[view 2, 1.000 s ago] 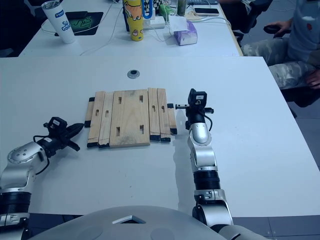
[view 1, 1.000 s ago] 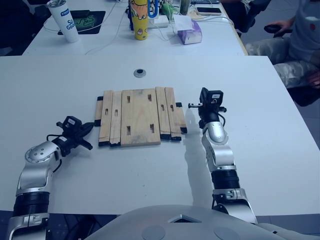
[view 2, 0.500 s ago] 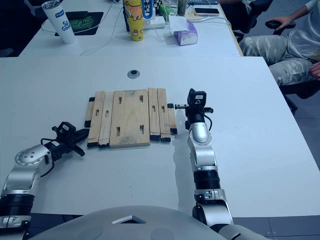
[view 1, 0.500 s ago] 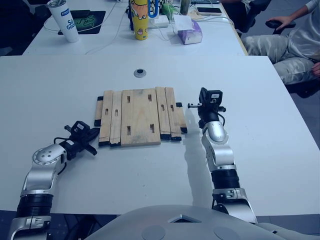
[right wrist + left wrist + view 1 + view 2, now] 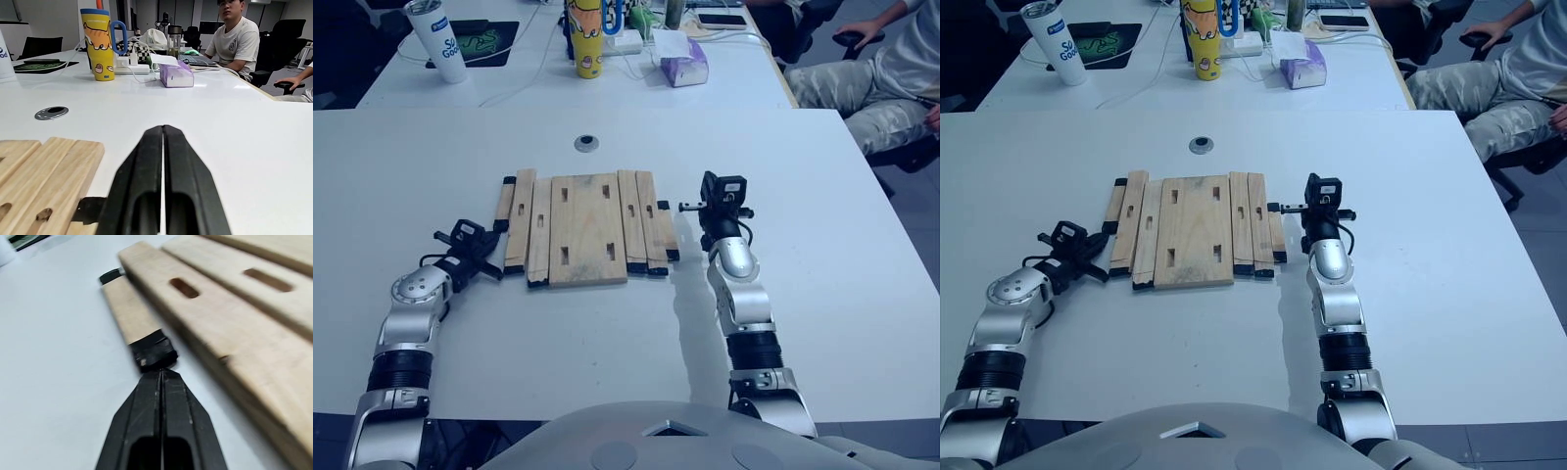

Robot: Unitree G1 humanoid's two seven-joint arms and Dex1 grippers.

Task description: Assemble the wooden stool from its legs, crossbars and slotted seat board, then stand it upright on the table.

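The slotted seat board [image 5: 587, 228] lies flat mid-table. Left of it lie two slotted legs [image 5: 520, 220] and a short black-capped crossbar [image 5: 503, 203] that sits slightly askew. Three more wooden pieces [image 5: 647, 222] lie along its right side. My left gripper [image 5: 490, 235] rests low on the table, shut and holding nothing. In the left wrist view its tip [image 5: 160, 373] touches the crossbar's near black cap [image 5: 152, 351]. My right gripper [image 5: 723, 183] is shut and holding nothing just right of the right-hand pieces, pointing toward the table's far side.
A metal grommet [image 5: 587, 144] sits in the table beyond the boards. On the far desk stand a white tumbler [image 5: 438, 39], a yellow cup [image 5: 586, 39] and a purple tissue box [image 5: 685, 64]. Bare table stretches to the right and in front of the boards.
My left gripper moved in toward the left-hand pieces and stayed shut. The short crossbar and outer left leg slid a little farther away. The right arm held still.
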